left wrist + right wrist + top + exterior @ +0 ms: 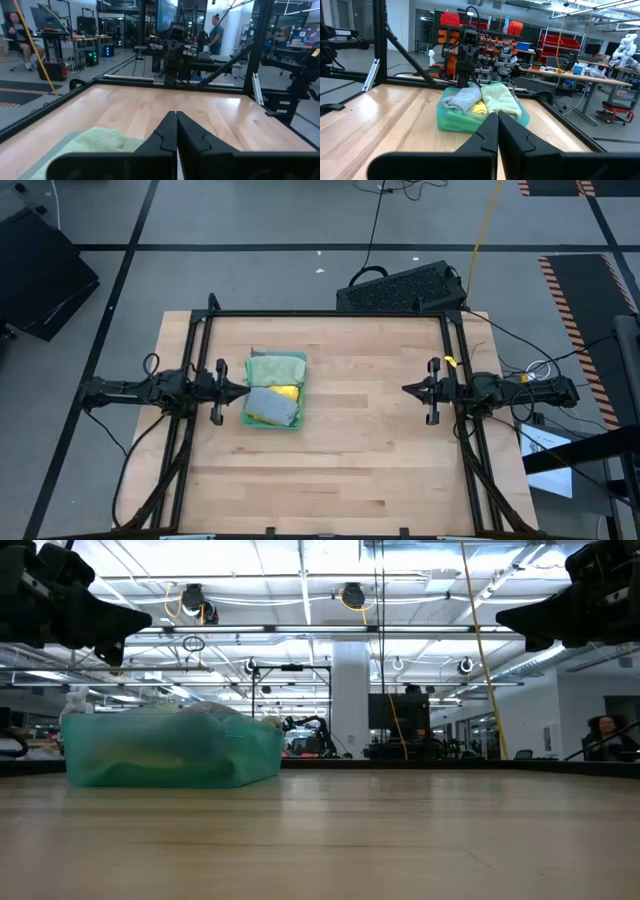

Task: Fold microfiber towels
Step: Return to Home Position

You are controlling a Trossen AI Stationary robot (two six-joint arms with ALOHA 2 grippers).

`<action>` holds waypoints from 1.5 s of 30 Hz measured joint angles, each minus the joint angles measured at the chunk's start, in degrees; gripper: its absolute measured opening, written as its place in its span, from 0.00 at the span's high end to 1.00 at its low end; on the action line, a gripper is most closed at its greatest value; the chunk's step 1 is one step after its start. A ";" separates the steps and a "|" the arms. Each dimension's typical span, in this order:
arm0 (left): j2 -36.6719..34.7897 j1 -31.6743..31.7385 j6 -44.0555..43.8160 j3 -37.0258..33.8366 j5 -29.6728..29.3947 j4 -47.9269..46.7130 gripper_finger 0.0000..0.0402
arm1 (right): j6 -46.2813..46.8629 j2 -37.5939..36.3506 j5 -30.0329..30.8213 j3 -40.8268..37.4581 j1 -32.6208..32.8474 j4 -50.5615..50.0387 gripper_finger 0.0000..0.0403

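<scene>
Towels lie in bin, left on table.

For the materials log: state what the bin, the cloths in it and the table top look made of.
Bin: likely plastic, translucent teal; contents show dimly through its wall.
Cloths: soft fabric, matte and fuzzy, slumping in folds.
Table top: apparently wood; pale planks with grain, faint sheen.

The green bin rests on the table, with the left gripper and right gripper high above.
</scene>
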 joint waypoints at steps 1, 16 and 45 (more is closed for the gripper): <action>0.00 0.15 -0.05 0.00 0.13 -0.01 1.00 | 0.00 0.00 0.01 0.00 0.01 0.00 1.00; 0.00 0.76 0.11 0.02 2.22 -0.62 1.00 | -0.01 0.00 0.00 0.00 0.00 -0.01 1.00; 0.02 2.85 1.64 0.00 4.10 -0.76 0.92 | 0.00 0.00 -0.01 0.00 -0.01 -0.02 1.00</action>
